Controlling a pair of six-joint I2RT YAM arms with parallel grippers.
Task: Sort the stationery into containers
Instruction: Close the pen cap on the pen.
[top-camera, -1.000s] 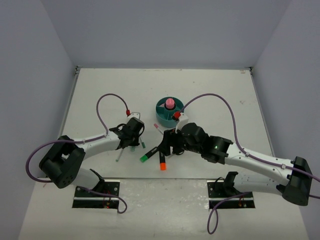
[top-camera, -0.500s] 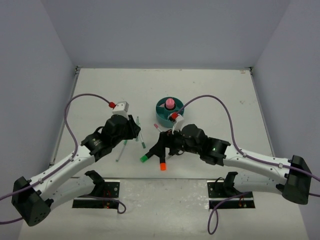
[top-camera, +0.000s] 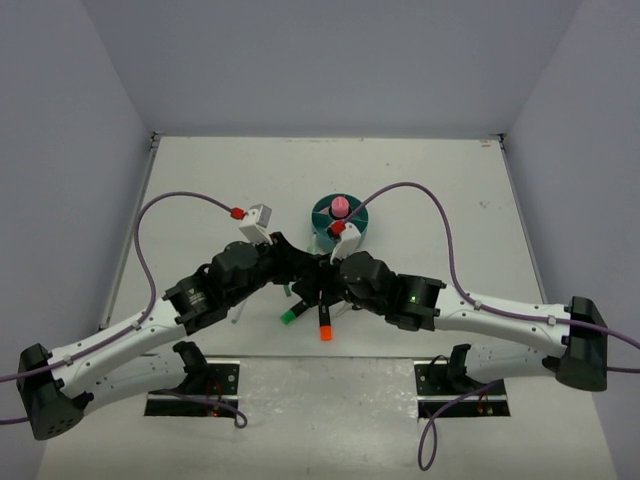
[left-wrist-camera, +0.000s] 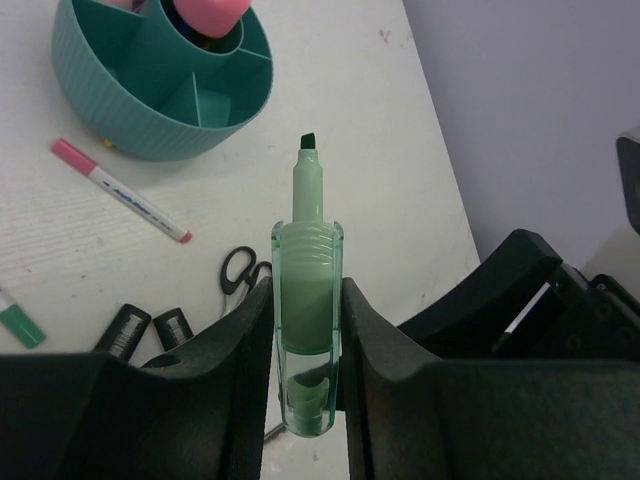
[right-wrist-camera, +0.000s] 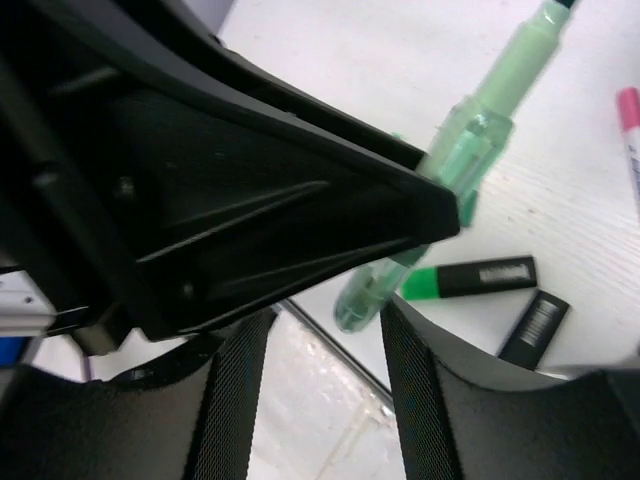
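Watching both arms meet mid-table, just in front of the teal organizer (top-camera: 318, 228).

- left gripper (left-wrist-camera: 306, 290): clamped on a pale green highlighter (left-wrist-camera: 308, 195), gripped around the barrel. It is uncapped, with the chisel tip pointing away from the wrist, roughly towards the organizer, and it is held above the table (top-camera: 420, 180), not resting on it.
- right gripper (right-wrist-camera: 325, 345): fingers apart with nothing between them. It sits nose to nose with the left gripper, and the rear end of the held highlighter is just off its fingertips. Can't tell if anything touches.
- organizer: upright, with a pink-capped glue stick (top-camera: 340, 206) standing in the central round well. One outer compartment holds something pink; the others I can see look bare.
- loose on the table near the organizer: a pink-capped pen (left-wrist-camera: 120, 190) lying flat and small black-handled scissors (left-wrist-camera: 240, 272) beside the left gripper.
- nearer the arm bases: a green-capped highlighter (right-wrist-camera: 470, 280) and an orange-capped highlighter (top-camera: 325, 331), both flat and close together, partly under the grippers.
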